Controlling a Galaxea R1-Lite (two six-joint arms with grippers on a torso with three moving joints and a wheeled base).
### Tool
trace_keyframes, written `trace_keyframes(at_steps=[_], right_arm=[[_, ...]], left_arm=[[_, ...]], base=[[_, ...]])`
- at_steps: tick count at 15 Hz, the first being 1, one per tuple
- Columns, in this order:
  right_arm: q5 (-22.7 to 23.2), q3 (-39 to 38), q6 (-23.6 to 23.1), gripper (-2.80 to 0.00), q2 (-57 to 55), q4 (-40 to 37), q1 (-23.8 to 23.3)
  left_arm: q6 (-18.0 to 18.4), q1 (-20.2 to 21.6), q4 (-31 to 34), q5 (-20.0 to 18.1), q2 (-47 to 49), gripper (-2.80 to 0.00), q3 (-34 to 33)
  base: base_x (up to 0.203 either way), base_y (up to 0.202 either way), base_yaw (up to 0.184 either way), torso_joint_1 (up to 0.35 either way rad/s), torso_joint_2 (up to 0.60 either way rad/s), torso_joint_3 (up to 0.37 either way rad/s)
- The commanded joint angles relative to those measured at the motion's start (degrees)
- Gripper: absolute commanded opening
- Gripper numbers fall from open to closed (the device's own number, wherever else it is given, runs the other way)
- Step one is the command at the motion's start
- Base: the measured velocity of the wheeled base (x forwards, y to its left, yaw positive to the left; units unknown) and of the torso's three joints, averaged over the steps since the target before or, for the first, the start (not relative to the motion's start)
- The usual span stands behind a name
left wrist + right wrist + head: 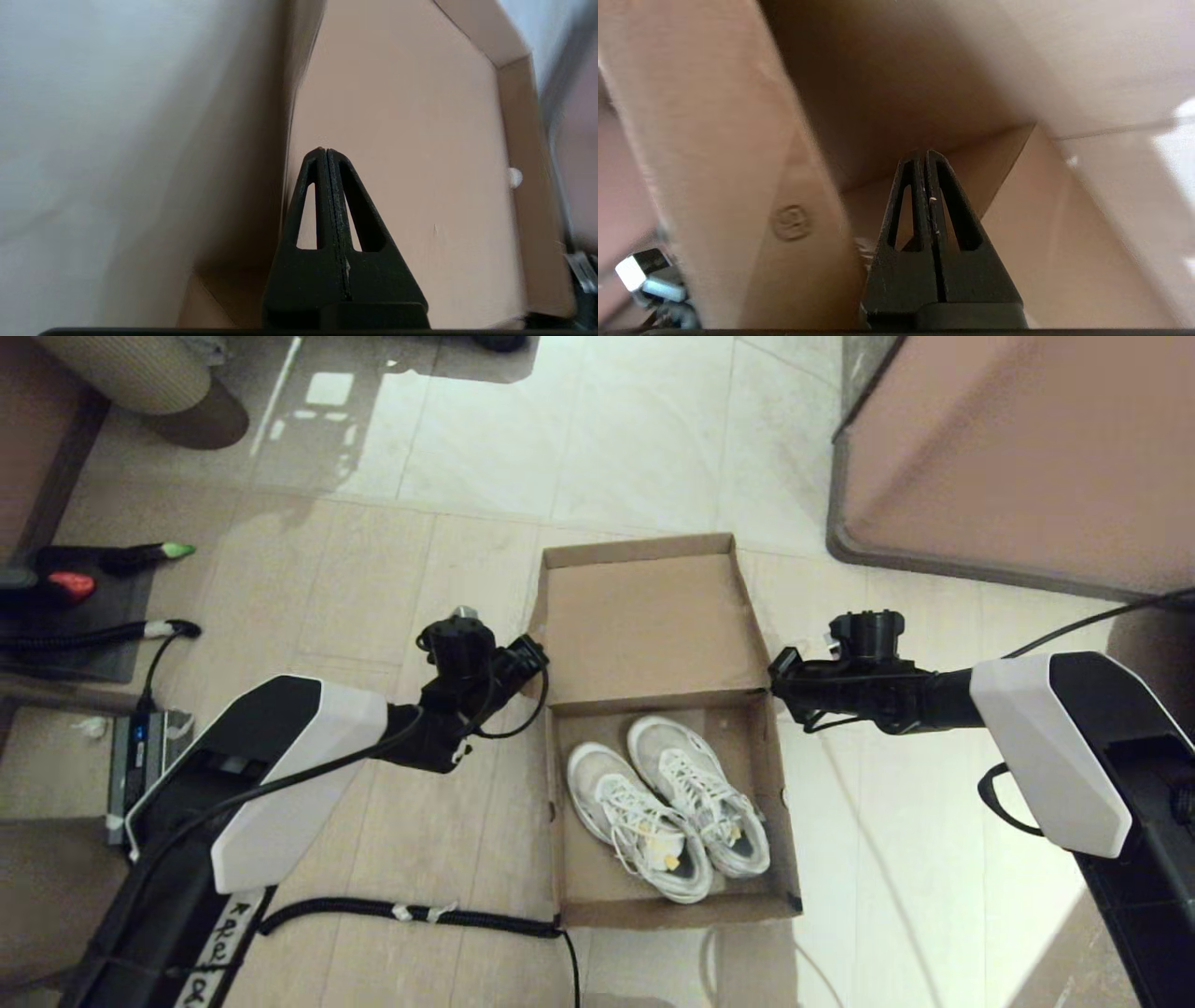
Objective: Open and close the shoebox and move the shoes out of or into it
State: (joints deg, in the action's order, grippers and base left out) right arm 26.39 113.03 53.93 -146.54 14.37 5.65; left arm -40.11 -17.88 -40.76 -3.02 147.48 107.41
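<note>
The brown cardboard shoebox [677, 910] stands open on the floor, its hinged lid [644, 625] raised toward the back. Both white shoes [667, 807] lie side by side inside it, toes toward the hinge. My left gripper [537, 665] is at the lid's left edge near the hinge; it is shut [325, 150], with nothing between its fingers, and points along the lid's inner face [411, 140]. My right gripper [777, 672] is at the lid's right edge; it is shut [924, 151] and empty too, close against cardboard [714, 140].
A large pinkish-brown cabinet [1008, 448] stands at the back right. A black cable [420, 913] runs along the floor to the box's front left corner. A power strip [140, 747] and a dark mat [84, 616] lie at the left. A round beige piece of furniture [159, 383] shows at the top left.
</note>
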Motion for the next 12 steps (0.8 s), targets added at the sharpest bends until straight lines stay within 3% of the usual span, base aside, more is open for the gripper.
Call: trace_keyframes(at_steps=[1,6,12], right_arm=[[0.9,-0.1,0.3,-2.8,-0.3,-0.2,0.2],[-0.1,-0.2,-0.2,-2.8,2.4,-5.1,-0.1],[-7.7,-0.2,-4.5,-2.8,4.8,-3.7,-1.6]], left_arm=[[-0.2,-0.1,-0.3,0.0,0.2,-2.8,0.0],[-0.2,-0.7,-0.3,1.3,-2.2,-2.8,-0.4],[0.5,-0.8,-1.1,3.3,-9.2,-2.8,-3.9]], base=[[0.002,-0.009,0.156,0.002,0.0,0.002],[0.003,-0.007,0.151,0.005,0.0,0.002],[0.001,0.0,0.01,0.0,0.0,0.0]])
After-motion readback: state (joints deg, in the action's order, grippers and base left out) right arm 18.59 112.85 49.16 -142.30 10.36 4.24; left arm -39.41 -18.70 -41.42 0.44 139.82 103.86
